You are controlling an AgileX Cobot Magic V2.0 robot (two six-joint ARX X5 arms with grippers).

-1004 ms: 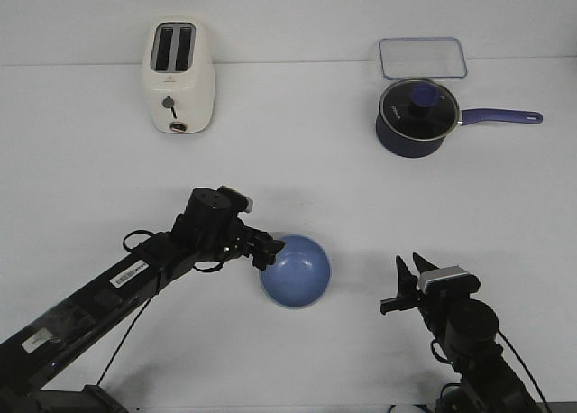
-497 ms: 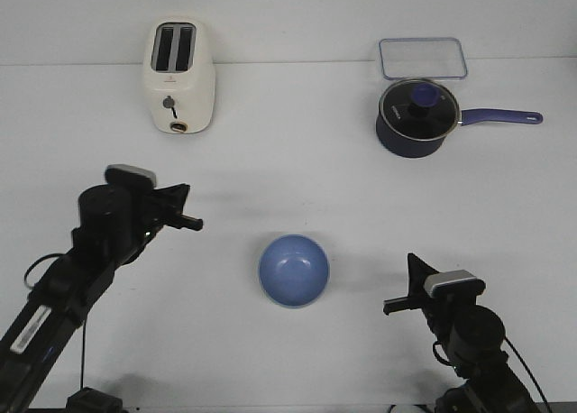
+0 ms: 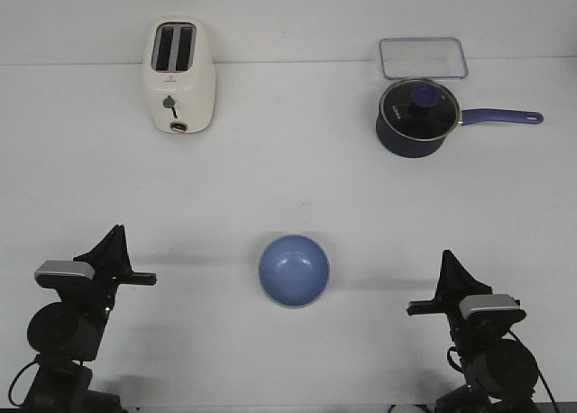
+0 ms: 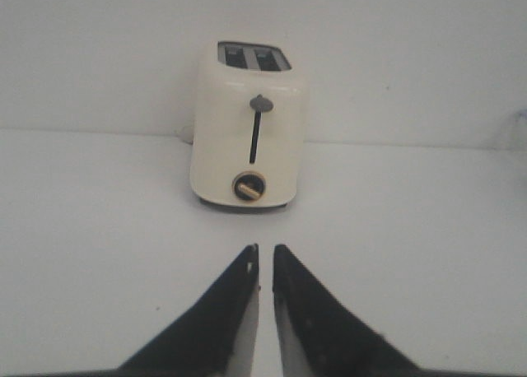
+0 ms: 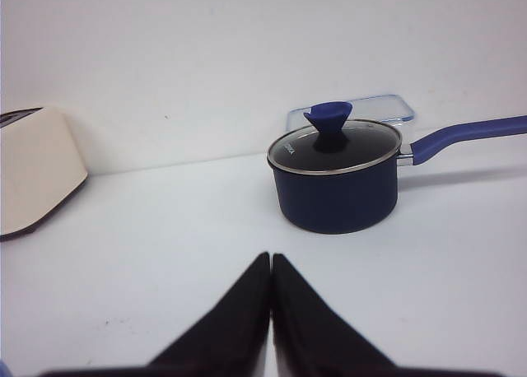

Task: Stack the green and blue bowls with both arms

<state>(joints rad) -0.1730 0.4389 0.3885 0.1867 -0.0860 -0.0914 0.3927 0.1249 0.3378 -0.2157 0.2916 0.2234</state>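
1. The blue bowl [image 3: 294, 270] sits upright on the white table [image 3: 297, 178], near the front edge and midway between the two arms; a thin pale rim shows around its lower edge, though whether that is a green bowl beneath cannot be told.
2. The left gripper [image 4: 263, 258] is at the front-left corner, well apart from the bowl, its jaws nearly together with only a thin slit between them, holding nothing.
3. The right gripper [image 5: 271, 262] is at the front-right corner, its jaws pressed together and empty.
4. A cream toaster [image 3: 179, 77] stands at the back left.
5. A navy saucepan [image 3: 416, 117] with a glass lid stands at the back right, just in front of a clear container [image 3: 422, 57].
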